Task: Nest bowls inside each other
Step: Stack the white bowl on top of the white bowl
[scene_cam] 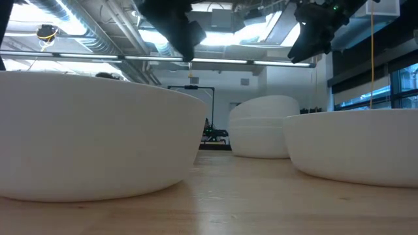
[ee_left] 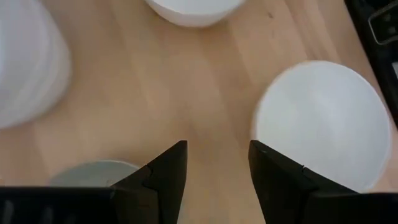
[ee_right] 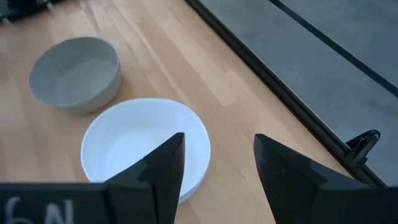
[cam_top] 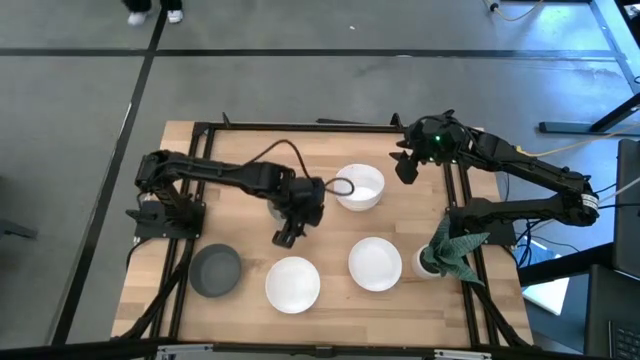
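Three white bowls show in the high view: one at the far middle (cam_top: 360, 187), which in the low view (scene_cam: 261, 127) looks like nested bowls, one near the front edge (cam_top: 293, 284) and one to its right (cam_top: 375, 263). A grey bowl (cam_top: 216, 270) sits at the near left. A second grey bowl (ee_right: 74, 73) stands beside the far white bowl (ee_right: 140, 143), mostly under the left arm. My left gripper (cam_top: 284, 238) (ee_left: 217, 146) hovers open over bare wood between the bowls. My right gripper (cam_top: 404, 168) (ee_right: 217, 137) hangs open above the table's far right, just right of the far white bowl.
A small white pot (cam_top: 428, 263) with a green cloth (cam_top: 457, 245) stands at the near right, close to the right arm's base. A black frame (cam_top: 300, 125) runs along the table's edges. Bare wood (cam_top: 330, 235) lies between the bowls at the table's middle.
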`<state>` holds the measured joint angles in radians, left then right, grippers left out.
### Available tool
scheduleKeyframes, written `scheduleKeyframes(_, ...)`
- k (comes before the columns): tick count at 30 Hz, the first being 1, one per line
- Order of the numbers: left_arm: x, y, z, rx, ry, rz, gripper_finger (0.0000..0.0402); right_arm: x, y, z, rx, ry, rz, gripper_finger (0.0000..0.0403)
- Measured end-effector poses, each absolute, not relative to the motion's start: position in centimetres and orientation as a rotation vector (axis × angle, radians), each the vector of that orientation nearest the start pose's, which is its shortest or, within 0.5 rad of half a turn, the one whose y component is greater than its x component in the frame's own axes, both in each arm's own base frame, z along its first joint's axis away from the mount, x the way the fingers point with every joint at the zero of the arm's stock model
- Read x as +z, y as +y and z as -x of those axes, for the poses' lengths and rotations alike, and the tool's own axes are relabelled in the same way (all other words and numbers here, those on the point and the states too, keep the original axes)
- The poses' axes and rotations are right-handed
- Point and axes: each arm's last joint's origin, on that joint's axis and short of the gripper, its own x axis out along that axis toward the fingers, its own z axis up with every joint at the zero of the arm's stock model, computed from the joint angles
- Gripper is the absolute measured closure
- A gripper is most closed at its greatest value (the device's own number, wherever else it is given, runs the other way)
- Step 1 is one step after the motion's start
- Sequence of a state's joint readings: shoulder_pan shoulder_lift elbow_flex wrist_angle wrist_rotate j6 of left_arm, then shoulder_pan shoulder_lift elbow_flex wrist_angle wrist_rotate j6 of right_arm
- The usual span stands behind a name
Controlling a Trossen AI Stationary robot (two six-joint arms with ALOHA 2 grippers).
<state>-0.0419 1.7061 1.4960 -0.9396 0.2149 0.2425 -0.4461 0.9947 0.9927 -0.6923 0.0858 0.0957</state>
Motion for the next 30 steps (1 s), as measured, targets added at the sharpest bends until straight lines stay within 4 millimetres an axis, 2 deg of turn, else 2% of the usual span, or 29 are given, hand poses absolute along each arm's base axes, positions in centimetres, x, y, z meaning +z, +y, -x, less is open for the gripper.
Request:
scheduleKeyframes(11,25.6,-6.8,-34.0,-0.351,1.148,-0.025,0.0236,31.8,-8.5,-17.2,-0.518,0.739,-0.168,0.0210)
scheduleKeyframes(15,24.7,-8.1,-33.8,-0.294,1.140,-0.004,0.0236,31.8,-8.5,-17.2,-0.513,0.741,-0.155,0.0210)
scheduleKeyframes(24,21.3,-9.2,-33.2,-0.192,1.239,0.021,0.0236,31.8,-8.5,-17.2,-0.504,0.741,-0.159,0.0210)
scheduleKeyframes(30,20.0,-9.2,-33.6,-0.133,1.262,-0.002,0.0236,31.8,-8.4,-17.3,-0.479,0.737,-0.168,0.0210)
